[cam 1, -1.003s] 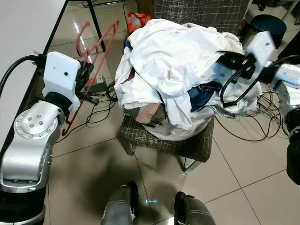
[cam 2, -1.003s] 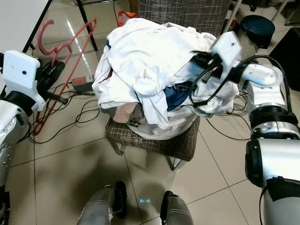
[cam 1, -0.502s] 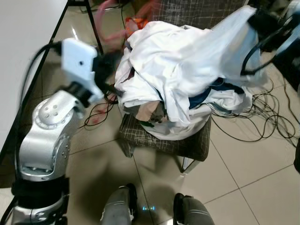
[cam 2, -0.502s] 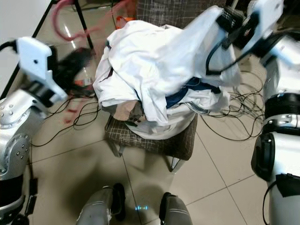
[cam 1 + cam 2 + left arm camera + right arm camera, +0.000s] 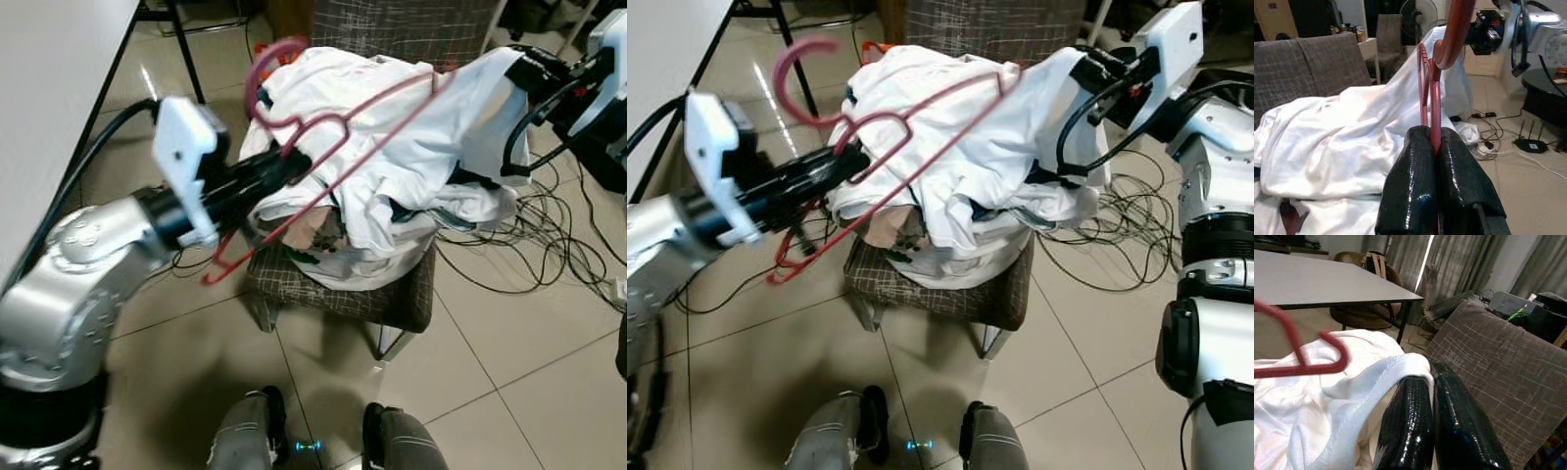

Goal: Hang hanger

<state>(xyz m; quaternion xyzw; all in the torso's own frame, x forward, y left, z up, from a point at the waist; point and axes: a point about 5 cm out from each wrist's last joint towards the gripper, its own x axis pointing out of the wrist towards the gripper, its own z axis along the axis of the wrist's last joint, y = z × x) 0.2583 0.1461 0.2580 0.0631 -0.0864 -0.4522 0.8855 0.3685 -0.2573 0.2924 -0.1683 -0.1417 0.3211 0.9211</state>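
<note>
Over the chair [image 5: 392, 299] heaped with laundry, the left gripper [image 5: 294, 166] has its jaws clamped on the red hanger [image 5: 333, 127], held across the pile. The right gripper [image 5: 1087, 73], jaws closed, pinches a white garment [image 5: 460, 127] raised above the chair's far side.

Red hanger [image 5: 338, 127], white garment [image 5: 411, 147], grey crosshatch-patterned chair [image 5: 343, 289], glossy beige floor tiles [image 5: 509, 352], black gripper fingers [image 5: 1449, 171]
</note>
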